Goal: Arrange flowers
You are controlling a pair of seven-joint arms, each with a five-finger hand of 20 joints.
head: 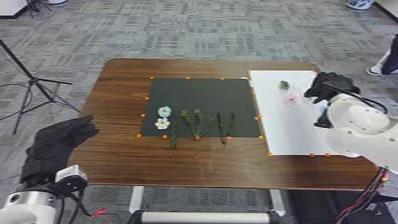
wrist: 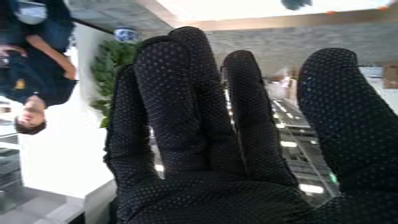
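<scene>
Lowering the right hand (head: 329,84), part open and empty, could nudge the pink flower (head: 290,98) towards the sheet's (head: 302,135) far edge, its bulk being close. Thin sprigs (head: 197,121) by the mat's (head: 204,90) near edge, lying close together, could tangle. The left hand (head: 60,140) is nearly closed at the table's (head: 124,165) left edge. The right wrist view reveals the gloved palm (wrist: 222,202); the head view, two pale blooms (head: 163,123) near the mat's left edge.

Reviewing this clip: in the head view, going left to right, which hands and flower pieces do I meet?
Left hand → pair of pale flower heads → bushy green stems → thin dark stems → small green piece on the white sheet → right hand.
</scene>
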